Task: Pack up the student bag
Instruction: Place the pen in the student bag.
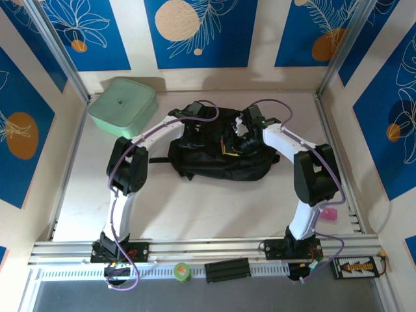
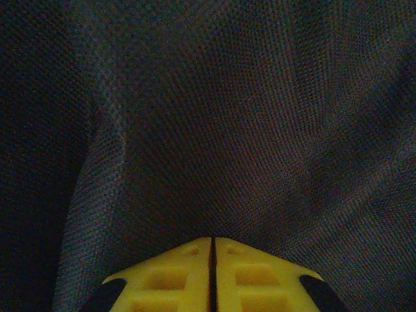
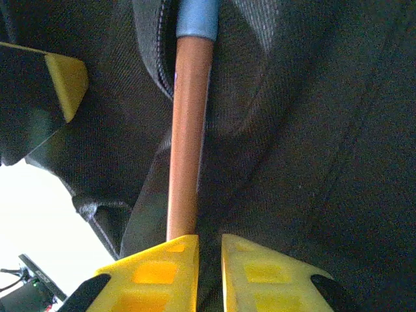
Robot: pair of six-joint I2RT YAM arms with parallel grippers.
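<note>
The left tool (image 2: 212, 242) has its two yellow fingers pressed together, tips right against dark woven fabric. Folds in the cloth run toward the tips, so it may be pinching a layer to hold the bag steady or open. Whether cloth is actually caught between them cannot be told.

The right tool (image 3: 209, 239) has its fingers a narrow slit apart, with dark fabric showing through the slit.

The pale worktop (image 1: 195, 208) fills a walled bay with blue panels. At its middle lies the student bag (image 1: 218, 166), a large black fabric backpack lying flat and crumpled. Both arms curve in from the near edge and meet over its far side, the left arm at the left and the right arm at the right. This looks like a sharing of work: one side steadies the cloth while the other feeds something in.

A mint-green lidded box (image 1: 123, 107) sits at the far left corner, apart from the bag and just beyond the left arm's elbow.

In the right wrist view a brown stick (image 3: 188, 143) with a blue end, perhaps a pencil or pen, runs from the tip of one finger up into a zipped opening. It meets that finger and not the slit, so it does not look clamped. It is probably being pushed in or has just been let go.

A small pink object (image 1: 330, 214) lies beside the right arm, near its base.
</note>
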